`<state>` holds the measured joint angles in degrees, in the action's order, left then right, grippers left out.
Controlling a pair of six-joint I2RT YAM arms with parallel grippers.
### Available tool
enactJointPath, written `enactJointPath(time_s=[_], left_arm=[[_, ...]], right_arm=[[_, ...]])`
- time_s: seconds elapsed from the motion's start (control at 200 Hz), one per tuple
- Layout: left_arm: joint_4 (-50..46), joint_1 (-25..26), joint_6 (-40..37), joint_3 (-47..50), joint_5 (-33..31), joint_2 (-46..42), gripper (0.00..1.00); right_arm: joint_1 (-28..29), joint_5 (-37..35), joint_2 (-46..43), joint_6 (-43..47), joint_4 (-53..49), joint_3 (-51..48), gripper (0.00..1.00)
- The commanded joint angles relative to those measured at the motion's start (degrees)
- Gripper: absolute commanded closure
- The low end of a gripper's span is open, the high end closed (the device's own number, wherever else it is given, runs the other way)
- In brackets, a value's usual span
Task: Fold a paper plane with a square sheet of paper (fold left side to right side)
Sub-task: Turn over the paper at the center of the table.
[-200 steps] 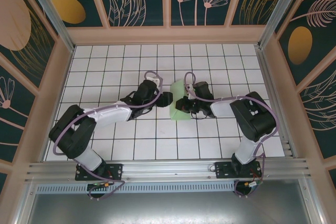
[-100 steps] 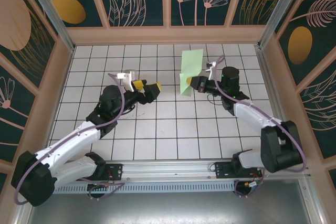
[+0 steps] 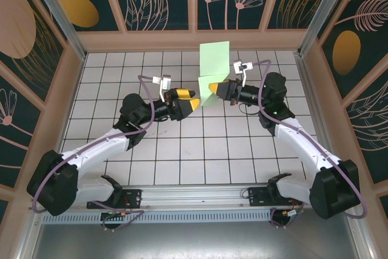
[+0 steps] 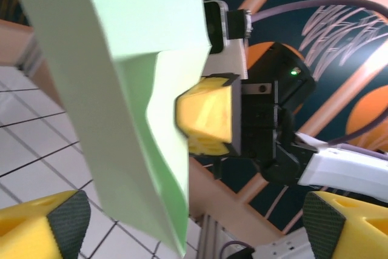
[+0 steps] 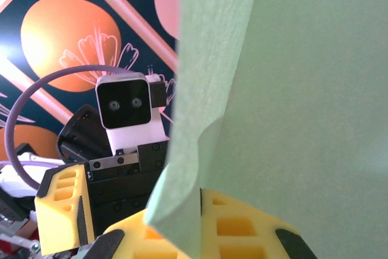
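Observation:
The pale green sheet of paper [image 3: 215,62] hangs in the air above the back of the tiled floor, with folded layers overlapping. My right gripper [image 3: 210,87] is shut on its lower edge; in the right wrist view the paper [image 5: 291,89] rises from between my yellow fingers [image 5: 242,228]. My left gripper [image 3: 196,100] is open just left of the sheet, not touching it. In the left wrist view the paper [image 4: 121,89] hangs in front of my wide-apart pads [image 4: 42,225], with the right gripper [image 4: 206,119] behind it. The paper plane is out of view.
The white tiled floor [image 3: 182,150] lies below both arms. Patterned walls [image 3: 194,39] close in the back and sides. An aluminium rail [image 3: 194,195] runs along the near edge by the arm bases.
The right gripper has lifted the paper off the floor and carried it up and back. The left gripper let go, opened, swung away left, then came back toward the sheet.

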<state>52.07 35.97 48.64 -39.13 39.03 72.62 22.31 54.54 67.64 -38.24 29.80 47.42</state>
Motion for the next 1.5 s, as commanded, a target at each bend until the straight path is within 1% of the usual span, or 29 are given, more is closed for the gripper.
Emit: enactJointPath(time_s=[0.0,0.08,0.215,0.31,0.495,0.666,0.786,0.846,0.971,1.141,1.241,1.336,1.451,1.491], left_arm=[[9.5,0.6,1.9,-1.6,4.4,0.4,0.11],[10.6,0.7,2.1,-1.5,4.3,0.5,0.14],[9.7,0.8,2.2,-2.4,4.4,1.4,0.18],[9.3,0.8,2.4,-2.9,4.2,2.3,0.18],[10.3,0.8,3.0,-3.0,3.6,2.9,0.18],[14.3,0.8,5.3,-2.5,3.8,3.1,0.26],[15.1,0.8,5.8,-2.3,3.8,2.6,0.31],[15.2,0.9,5.9,-2.3,3.7,2.6,0.35],[15.3,0.9,6.0,-2.3,3.4,2.6,0.46],[14.4,0.9,5.8,-2.3,3.0,3.0,0.58],[13.9,0.9,5.6,-2.1,2.6,3.3,0.70],[13.5,0.9,5.5,-2.0,2.3,3.6,0.75],[11.5,0.9,4.8,-2.1,1.5,3.5,0.85],[10.0,0.9,4.1,-2.2,0.9,3.4,0.86]], right_arm=[[1.6,1.8,-1.3,-1.6,2.7,1.7,0.93],[2.8,2.0,-1.7,-2.2,3.3,1.3,0.93],[4.1,2.2,-2.9,-4.0,5.8,0.0,0.93],[4.6,1.9,-3.7,-4.7,6.7,-0.9,0.93],[5.0,2.2,-4.7,-4.3,5.3,-1.0,0.93],[5.6,2.2,-4.3,-4.0,4.6,-1.8,0.93],[5.6,2.0,-4.2,-3.7,4.1,-2.4,0.93],[5.8,2.1,-4.1,-3.7,4.0,-2.5,0.93],[6.0,2.4,-3.8,-3.6,3.7,-2.8,0.93],[6.1,2.5,-3.7,-3.3,3.5,-3.1,0.90],[6.0,2.4,-3.8,-3.4,3.4,-3.1,0.89],[6.0,2.2,-3.8,-2.9,2.8,-3.1,0.88],[6.0,1.5,-4.1,-1.6,0.8,-3.0,0.83],[6.0,0.9,-4.3,-0.6,-0.8,-2.8,0.80]])
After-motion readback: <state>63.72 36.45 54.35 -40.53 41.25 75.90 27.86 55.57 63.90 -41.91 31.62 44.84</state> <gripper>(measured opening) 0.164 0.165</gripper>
